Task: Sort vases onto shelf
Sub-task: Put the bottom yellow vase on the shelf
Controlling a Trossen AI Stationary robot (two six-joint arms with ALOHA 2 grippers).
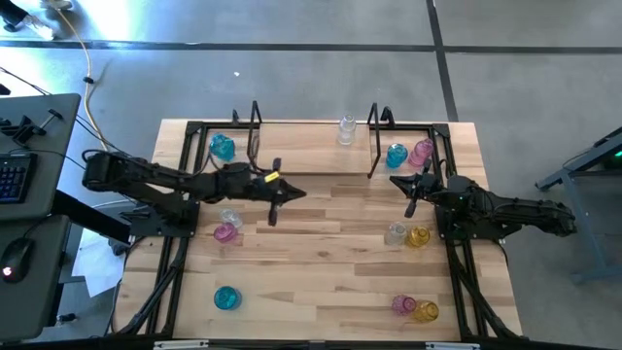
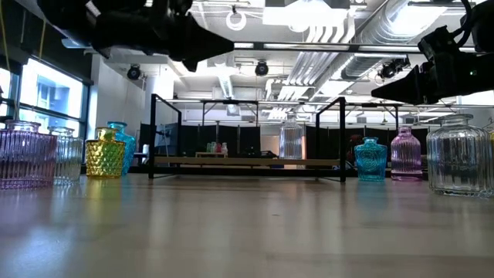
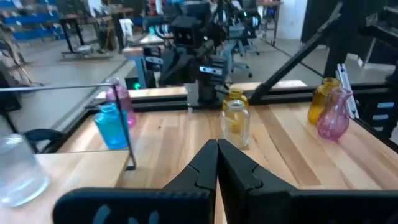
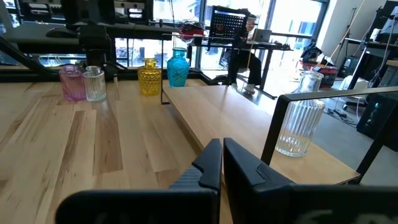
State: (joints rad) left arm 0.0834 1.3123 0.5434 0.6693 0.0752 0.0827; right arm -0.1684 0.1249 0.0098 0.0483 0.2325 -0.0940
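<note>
Hovering, left gripper: above table centre-left, just in front of shelf's left end; fingers pressed together, nothing held.
Hovering, right gripper: above table right of centre, near shelf's right end; fingers closed together, empty.
Shelf: black wire frame along far edge of table, upright posts at both ends.
Clear vase: upright at far edge, between shelf posts.
Teal vase, far left: just left of shelf's left post.
Teal vase, far right: just right of shelf's right post, touching pink vase.
Left-middle group: clear vase and pink vase, close together, near left arm.
Right-middle group: clear vase beside yellow vase, in front of right gripper.
Near left: lone teal vase.
Near right: pink vase touching yellow vase.
</note>
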